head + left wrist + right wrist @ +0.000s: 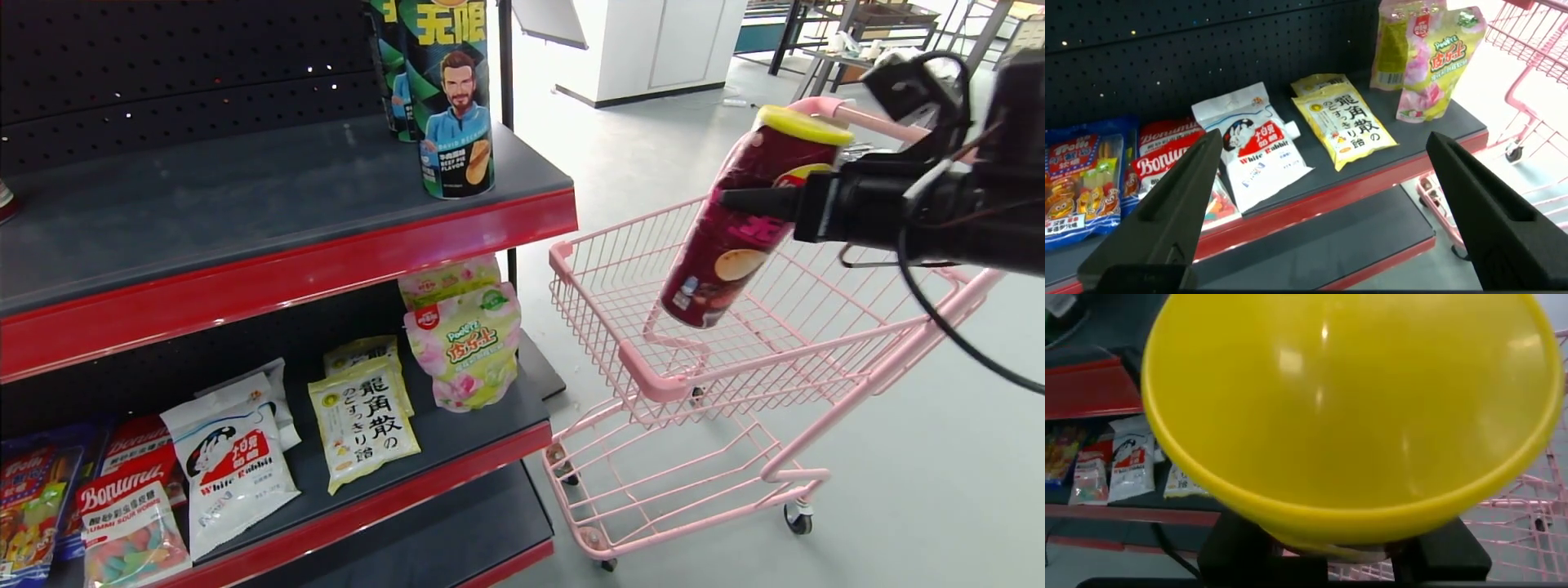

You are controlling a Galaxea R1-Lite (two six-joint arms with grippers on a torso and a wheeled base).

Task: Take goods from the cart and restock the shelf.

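Yellow lid (1347, 400) up, chip can (735, 220) leans, base over cart (645, 371).

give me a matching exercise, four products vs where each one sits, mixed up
1 maroon cylindrical chip can with yellow lid
2 dark green cylindrical chip can
3 pink flowered plastic pouch
4 white plastic candy bag

A lying flat on the lower shelf
B upright on the upper shelf
C tilted in the right gripper over the pink wire cart
D propped upright on the lower shelf

Pairs: 1-C, 2-B, 3-D, 4-A
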